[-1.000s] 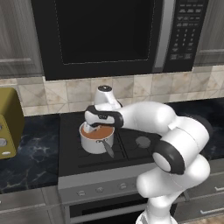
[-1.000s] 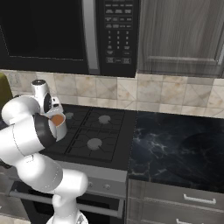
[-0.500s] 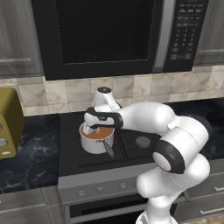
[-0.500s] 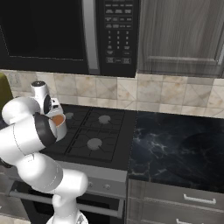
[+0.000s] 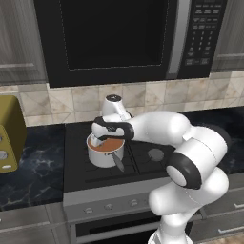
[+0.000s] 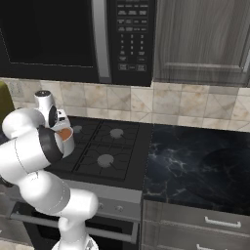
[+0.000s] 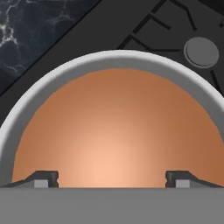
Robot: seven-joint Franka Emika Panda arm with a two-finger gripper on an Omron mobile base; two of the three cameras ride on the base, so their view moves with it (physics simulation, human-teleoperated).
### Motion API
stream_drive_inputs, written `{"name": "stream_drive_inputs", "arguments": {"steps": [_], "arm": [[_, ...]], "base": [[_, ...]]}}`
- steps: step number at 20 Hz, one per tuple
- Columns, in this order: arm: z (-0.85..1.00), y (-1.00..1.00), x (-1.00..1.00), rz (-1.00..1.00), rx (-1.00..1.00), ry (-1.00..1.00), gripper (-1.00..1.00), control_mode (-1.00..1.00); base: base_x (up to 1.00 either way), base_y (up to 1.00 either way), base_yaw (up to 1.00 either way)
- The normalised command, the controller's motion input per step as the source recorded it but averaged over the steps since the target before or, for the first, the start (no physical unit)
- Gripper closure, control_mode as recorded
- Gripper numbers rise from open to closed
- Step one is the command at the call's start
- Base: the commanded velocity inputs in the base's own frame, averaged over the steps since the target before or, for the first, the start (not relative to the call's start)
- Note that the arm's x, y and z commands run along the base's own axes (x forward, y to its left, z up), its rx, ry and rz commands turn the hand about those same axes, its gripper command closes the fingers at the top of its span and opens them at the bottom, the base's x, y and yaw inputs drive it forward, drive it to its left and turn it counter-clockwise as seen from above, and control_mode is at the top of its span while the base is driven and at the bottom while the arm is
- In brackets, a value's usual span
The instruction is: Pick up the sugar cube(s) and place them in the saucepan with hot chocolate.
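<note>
Tool (image 7: 112, 178) wide open with nothing in it, right above saucepan (image 5: 105, 151) full of brown hot chocolate (image 7: 113, 131), burner (image 7: 201, 51) at 2 o'clock.

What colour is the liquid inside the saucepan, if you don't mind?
Reddish-brown to orange liquid fills the silver saucepan, clearest in the hand view.

saucepan (image 5: 105, 151): small round silver pan, upright on the front-left stove burner, dark straight handle sticking out toward the front
hot chocolate (image 7: 116, 131): smooth reddish-brown, fills the pan pretty high
sugar cube: can't spot it, maybe sunk in already
</note>
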Motion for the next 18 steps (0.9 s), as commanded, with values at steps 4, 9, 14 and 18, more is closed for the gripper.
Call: {"name": "stream_drive_inputs", "arguments": {"steps": [4, 9, 14, 18], "arm": [[0.16, -0.24, -0.43, 0.00, 0.04, -0.02, -1.00, -1.00], [0.34, -0.35, -0.71, -0.03, 0.07, -0.10, -1.00, -1.00], [0.47, -0.39, -0.81, -0.04, 0.09, -0.12, -1.00, -1.00], [0.44, -0.47, -0.66, -0.01, 0.10, -0.08, -1.00, -1.00]], "base": [[0.00, 0.00, 0.00], [0.00, 0.00, 0.00], [0.00, 0.00, 0.00], [0.00, 0.00, 0.00]]}}
